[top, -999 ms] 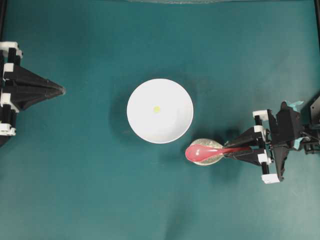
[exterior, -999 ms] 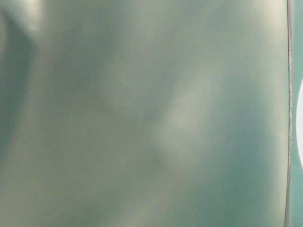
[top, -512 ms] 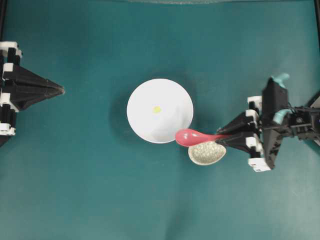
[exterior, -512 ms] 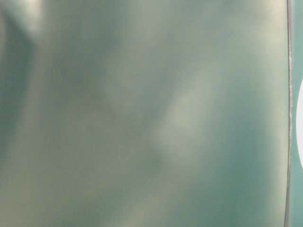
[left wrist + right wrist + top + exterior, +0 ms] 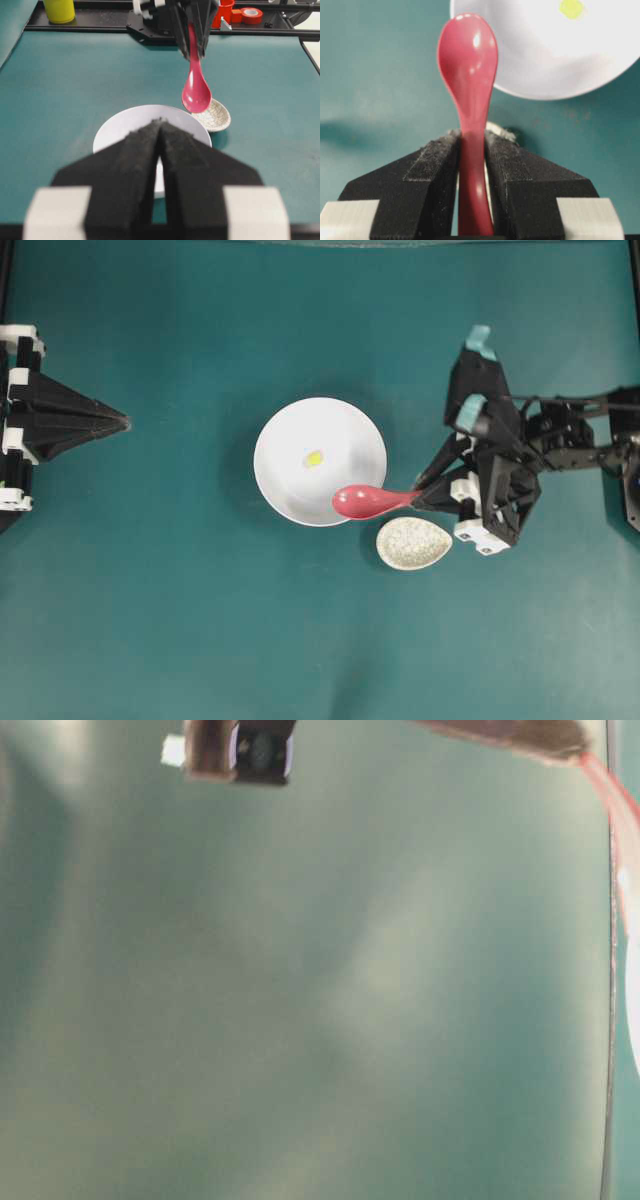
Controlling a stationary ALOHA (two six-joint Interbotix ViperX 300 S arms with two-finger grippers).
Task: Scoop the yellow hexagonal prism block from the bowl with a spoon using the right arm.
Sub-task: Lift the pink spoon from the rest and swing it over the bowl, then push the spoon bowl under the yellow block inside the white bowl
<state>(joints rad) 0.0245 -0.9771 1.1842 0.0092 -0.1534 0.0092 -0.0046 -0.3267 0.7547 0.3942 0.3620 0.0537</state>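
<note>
The white bowl (image 5: 298, 490) sits mid-table with the tiny yellow hexagonal prism block (image 5: 313, 457) lying inside, left of centre. My right gripper (image 5: 420, 498) is shut on the handle of the pink-red spoon (image 5: 360, 501). The spoon is held off the table, and its scoop overlaps the bowl's lower-right rim. In the right wrist view the spoon (image 5: 468, 55) points away from the gripper (image 5: 472, 135) beside the bowl (image 5: 545, 60), and the block (image 5: 571, 8) lies far right. My left gripper (image 5: 125, 422) rests shut at the left edge, holding nothing.
A speckled beige spoon rest (image 5: 413, 543) lies just below the spoon, right of the bowl, with nothing on it. The left wrist view shows a yellow cup (image 5: 59, 10) and red tape rolls (image 5: 250, 14) beyond the table's far edge. The table-level view is blurred teal.
The right gripper has lifted the spoon off the speckled rest and carried it up and left, so the scoop now reaches the bowl's rim. The left arm has not moved.
</note>
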